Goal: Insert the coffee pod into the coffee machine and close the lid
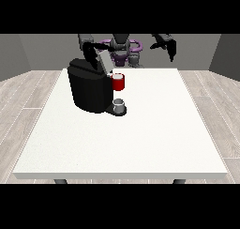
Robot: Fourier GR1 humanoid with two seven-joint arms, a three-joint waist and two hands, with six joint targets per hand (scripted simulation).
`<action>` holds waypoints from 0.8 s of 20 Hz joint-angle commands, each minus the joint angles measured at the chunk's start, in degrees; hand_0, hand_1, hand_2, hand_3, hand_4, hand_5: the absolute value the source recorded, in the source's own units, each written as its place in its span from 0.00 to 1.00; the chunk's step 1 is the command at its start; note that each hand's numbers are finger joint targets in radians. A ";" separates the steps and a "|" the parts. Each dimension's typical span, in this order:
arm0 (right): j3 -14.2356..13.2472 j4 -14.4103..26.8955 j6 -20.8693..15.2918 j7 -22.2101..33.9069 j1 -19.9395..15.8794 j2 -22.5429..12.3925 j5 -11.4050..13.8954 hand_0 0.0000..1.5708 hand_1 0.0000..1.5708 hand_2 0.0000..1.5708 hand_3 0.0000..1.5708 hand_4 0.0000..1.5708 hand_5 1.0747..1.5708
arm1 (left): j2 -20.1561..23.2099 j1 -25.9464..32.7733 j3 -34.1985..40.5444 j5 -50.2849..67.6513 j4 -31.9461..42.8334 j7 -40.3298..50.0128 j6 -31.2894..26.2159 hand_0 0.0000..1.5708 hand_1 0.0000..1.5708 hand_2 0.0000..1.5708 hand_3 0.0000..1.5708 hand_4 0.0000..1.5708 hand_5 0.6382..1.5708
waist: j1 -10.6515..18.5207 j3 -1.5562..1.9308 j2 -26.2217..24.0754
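Your coffee machine [90, 89] stood on the table [140, 139] with its lid [105, 62] raised. The hand at the view's left [90, 49] hung just above and behind that lid, far nearer than the hand at the view's right [168, 45], held well off to the side. I could not tell either hand's state. A grey thing [119, 105] sat at the machine's base, under a red thing at the machine [118, 82]; the pod itself was not plainly visible.

The large white rectangular surface [154, 139] carries a black coffee machine [89, 89] at its far left part, with a small grey thing [119, 105] just beside it.
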 commanded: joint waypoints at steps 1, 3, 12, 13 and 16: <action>-0.04 2.35 -0.88 -2.17 -0.97 -0.09 1.01 0.00 0.00 0.00 0.00 0.13 1.00 | 1.08 2.61 -0.98 -0.20 -4.26 0.31 -0.23 0.00 0.00 0.00 0.00 0.20 1.00 | 1.42 0.04 0.63; 0.16 2.82 -0.77 -2.87 -3.16 -0.42 1.45 0.00 0.00 0.00 0.00 0.08 1.00 | -1.89 2.74 -3.45 -2.17 -5.04 1.85 2.76 0.00 0.00 0.00 0.00 0.20 1.00 | 1.66 0.04 1.37; 4.89 0.51 -3.46 -0.01 -8.30 2.10 5.82 0.00 0.00 0.00 0.00 0.00 1.00 | 1.35 1.47 -2.02 -0.60 -1.77 0.25 -0.74 0.00 0.00 0.00 0.00 0.23 1.00 | 3.54 0.01 2.66; 3.77 0.62 -0.98 -0.16 -9.85 -0.25 4.72 0.00 0.00 0.00 0.00 0.00 1.00 | 1.64 0.13 -1.18 0.39 -2.05 -0.07 -0.97 0.00 0.00 0.00 0.00 0.24 1.00 | 3.87 0.02 4.34; 4.55 0.32 -3.43 -1.51 -9.44 2.03 5.73 0.00 0.00 0.00 0.00 0.00 1.00 | 0.66 1.02 -3.26 -1.79 -3.03 -1.63 0.12 0.00 0.00 0.00 0.00 0.26 1.00 | 5.77 0.03 4.85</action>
